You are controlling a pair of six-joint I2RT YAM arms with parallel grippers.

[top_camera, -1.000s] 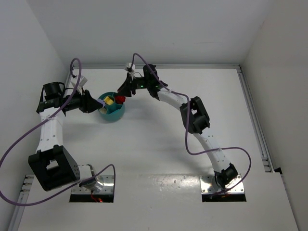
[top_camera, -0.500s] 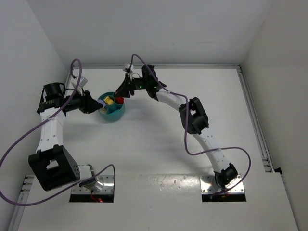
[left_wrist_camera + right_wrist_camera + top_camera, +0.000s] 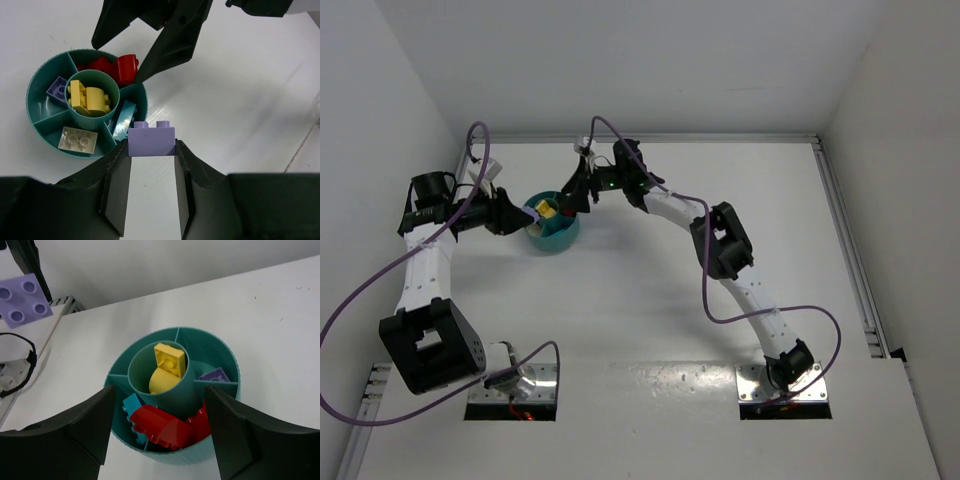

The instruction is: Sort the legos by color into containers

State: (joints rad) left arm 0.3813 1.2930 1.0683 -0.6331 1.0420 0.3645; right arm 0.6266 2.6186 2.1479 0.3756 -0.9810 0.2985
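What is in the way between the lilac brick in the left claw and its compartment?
Nothing directly: the lilac compartment of the teal bowl is uncovered. But the open right gripper hangs over the neighbouring red bricks, so it may crowd the lilac brick in the left gripper on its way.

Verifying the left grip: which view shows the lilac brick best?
Left wrist: lilac brick centred, clamped in the left gripper. Right wrist catches it in the top-left corner, studs showing. Top view gives only a lilac speck beside the bowl.

Bright, even light; soft shadows
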